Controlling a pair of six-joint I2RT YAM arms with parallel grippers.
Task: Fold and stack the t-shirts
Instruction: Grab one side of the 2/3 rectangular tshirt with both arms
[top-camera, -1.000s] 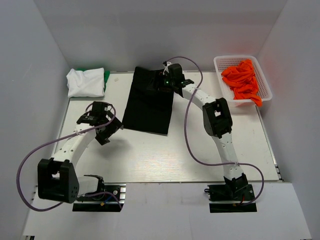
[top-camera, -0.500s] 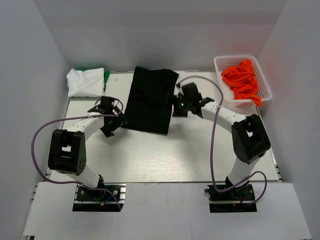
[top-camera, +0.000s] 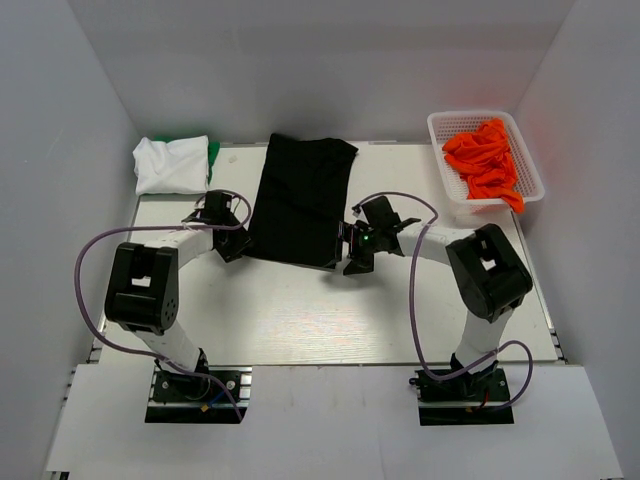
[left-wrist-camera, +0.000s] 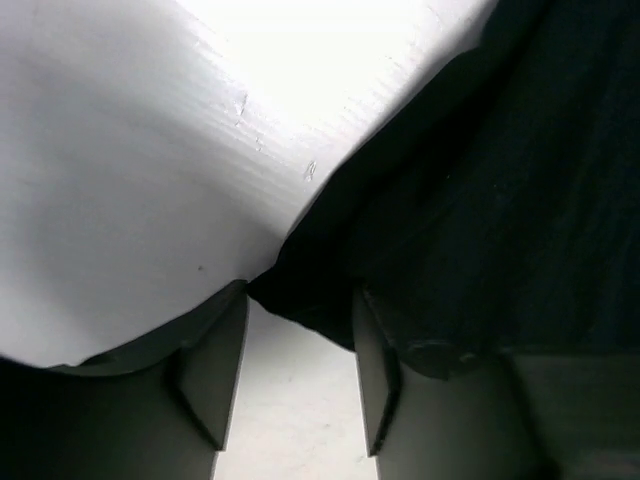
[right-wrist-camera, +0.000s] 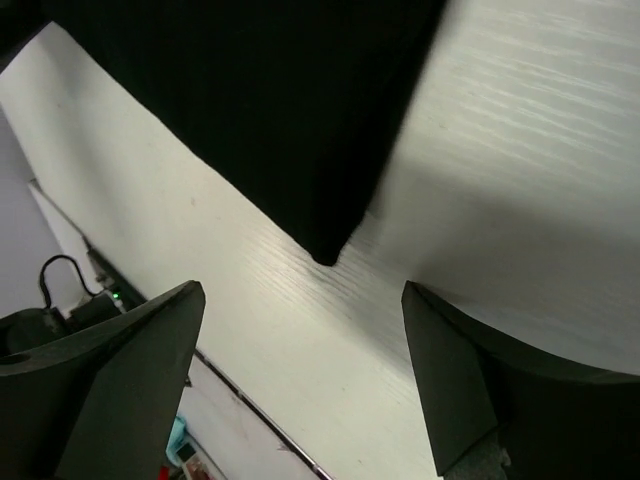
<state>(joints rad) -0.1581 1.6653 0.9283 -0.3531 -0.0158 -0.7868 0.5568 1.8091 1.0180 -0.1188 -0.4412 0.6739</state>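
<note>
The left hand (left-wrist-camera: 298, 320), fingers slightly parted and unclosed, has between them the near left corner of the black t-shirt (top-camera: 300, 200), while the right hand (right-wrist-camera: 300, 295), spread wide and holding nothing, faces the near right corner of this shirt, which lies flat mid-table (top-camera: 300, 320).

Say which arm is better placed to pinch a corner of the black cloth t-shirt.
Left. The left gripper, open, straddles a black cloth t-shirt corner; the right gripper is open short of its corner.
</note>
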